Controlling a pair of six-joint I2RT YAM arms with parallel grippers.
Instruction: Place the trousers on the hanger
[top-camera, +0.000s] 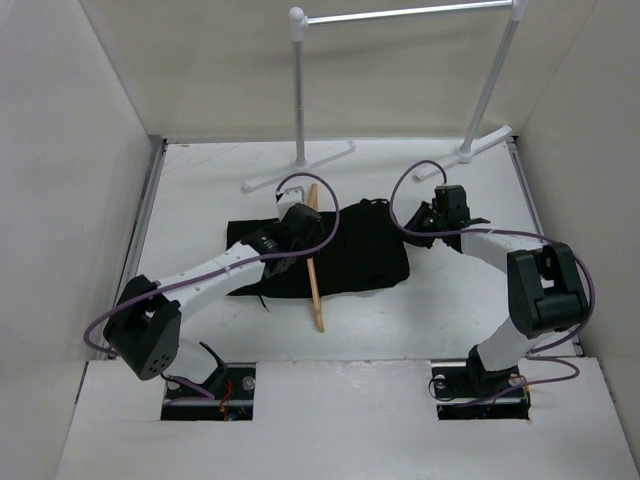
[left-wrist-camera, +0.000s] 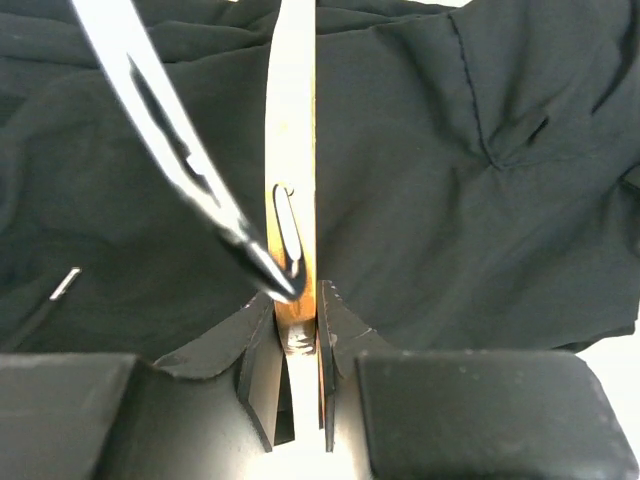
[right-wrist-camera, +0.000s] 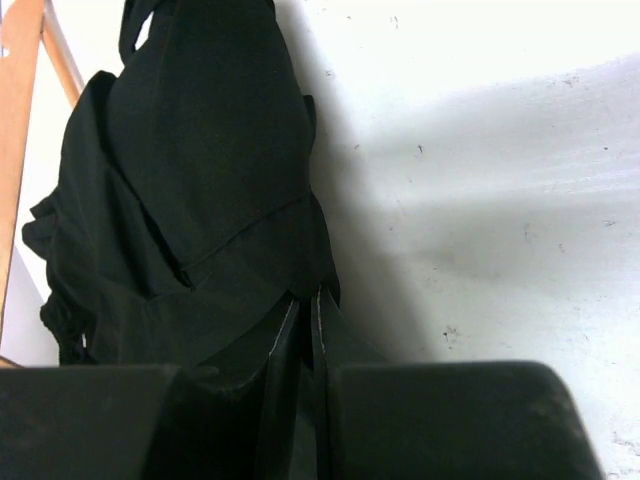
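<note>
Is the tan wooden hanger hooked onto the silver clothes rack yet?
No, the light tan wooden hanger is down over the black cloth trousers on the table, apart from the silver-and-white clothes rack.

The trousers (top-camera: 365, 255) are matt black cloth, softly creased. The hanger (top-camera: 317, 295) is smooth tan wood with a glossy metal hook (left-wrist-camera: 180, 150). The table (right-wrist-camera: 500, 150) is matt white, lightly scuffed.

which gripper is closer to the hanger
Left. The left gripper is clamped on the hanger itself; the right gripper is off to its side, pinching the edge of the trousers.
</note>
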